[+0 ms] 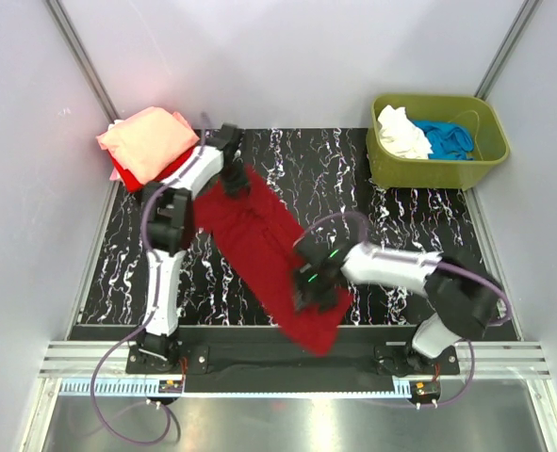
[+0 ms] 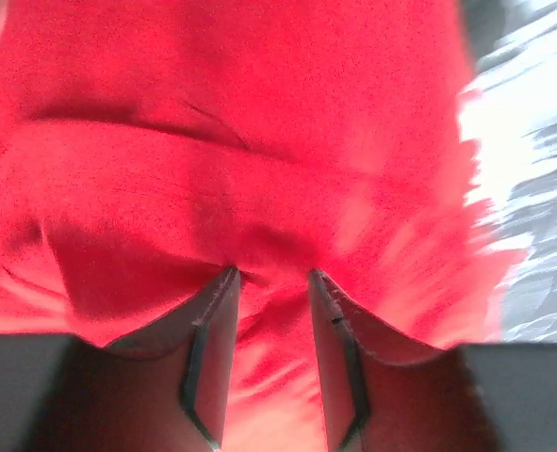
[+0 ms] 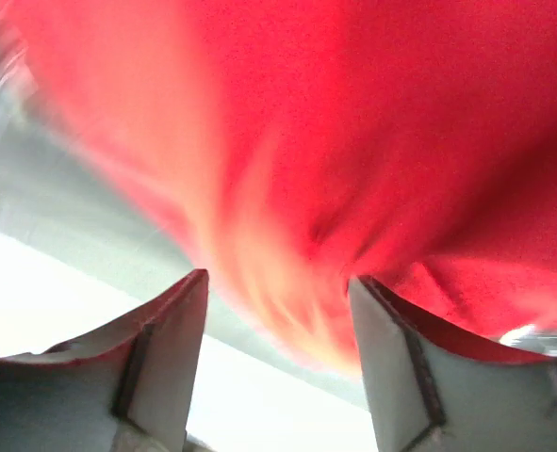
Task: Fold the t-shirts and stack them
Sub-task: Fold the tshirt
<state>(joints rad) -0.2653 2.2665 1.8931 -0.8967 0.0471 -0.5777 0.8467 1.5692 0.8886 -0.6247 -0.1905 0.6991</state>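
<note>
Top external: the dark red short-sleeved cotton t-shirt (image 1: 259,245) lay diagonally on the black marbled table (image 1: 401,221), one end overhanging the near edge. My left gripper (image 1: 233,181) and right gripper (image 1: 314,287) stood with jaws apart on the cloth (neither clamped); I judged uneven pinches might drag it off.

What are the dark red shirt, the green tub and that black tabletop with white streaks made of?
Dark red t-shirt: soft matte fabric, probably cotton; it creases and drapes over the table's edge. Green tub: looks like moulded plastic, smooth with a rounded rim. Tabletop: black with white veins like marble, possibly only a printed surface.
</note>
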